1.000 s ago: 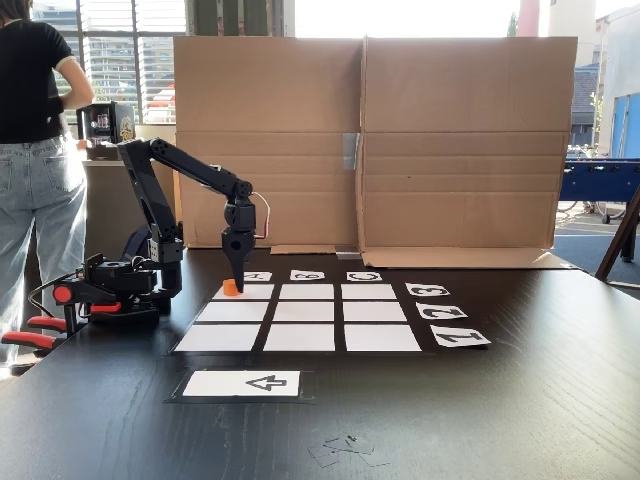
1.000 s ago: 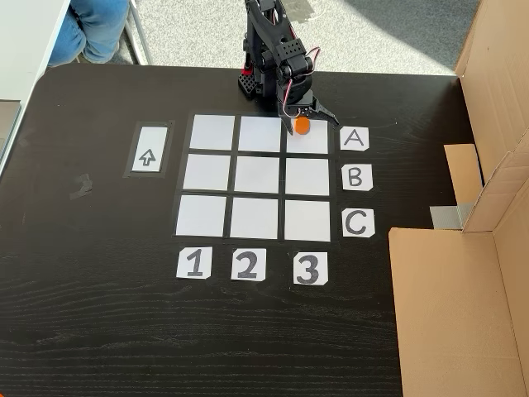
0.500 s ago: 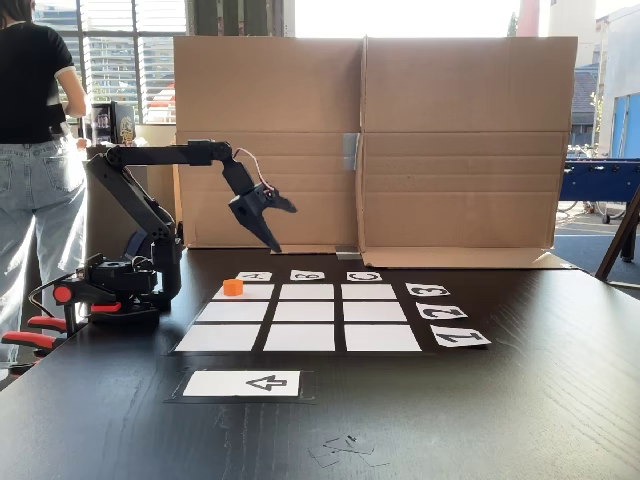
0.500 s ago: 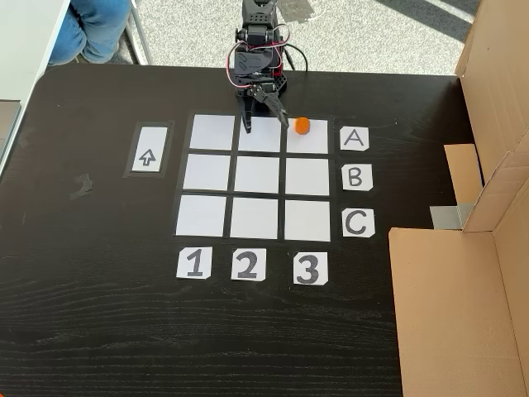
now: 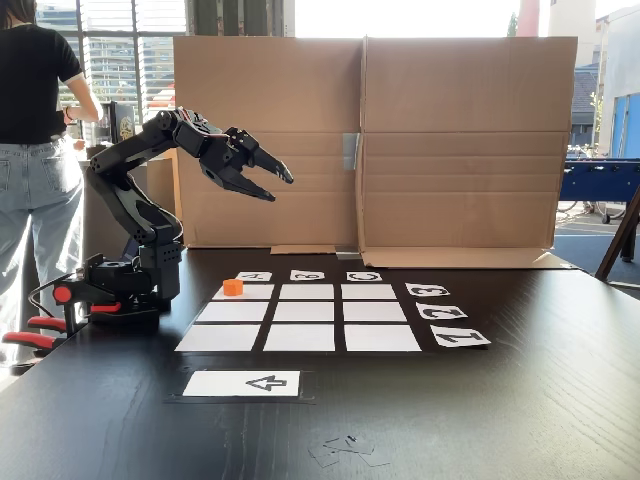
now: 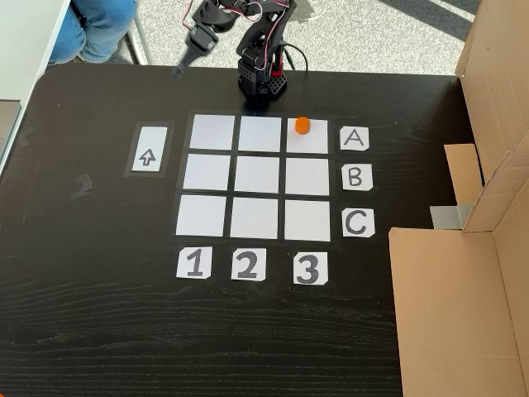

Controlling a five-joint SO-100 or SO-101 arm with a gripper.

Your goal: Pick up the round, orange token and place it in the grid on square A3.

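In a fixed view, the gripper (image 5: 276, 186) is seen raised high above the table's (image 5: 520, 400) far-left part, jaws parted and empty. The round, orange token (image 5: 232, 287) is found upright on the grid's (image 5: 300, 317) far-left cell.

In another fixed view, the token (image 6: 302, 125) is seen on square A3 (image 6: 308, 139), beside label A (image 6: 354, 138).

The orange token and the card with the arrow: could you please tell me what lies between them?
In the fixed view from above, two blank white cells of the grid lie between the orange token and the arrow card.
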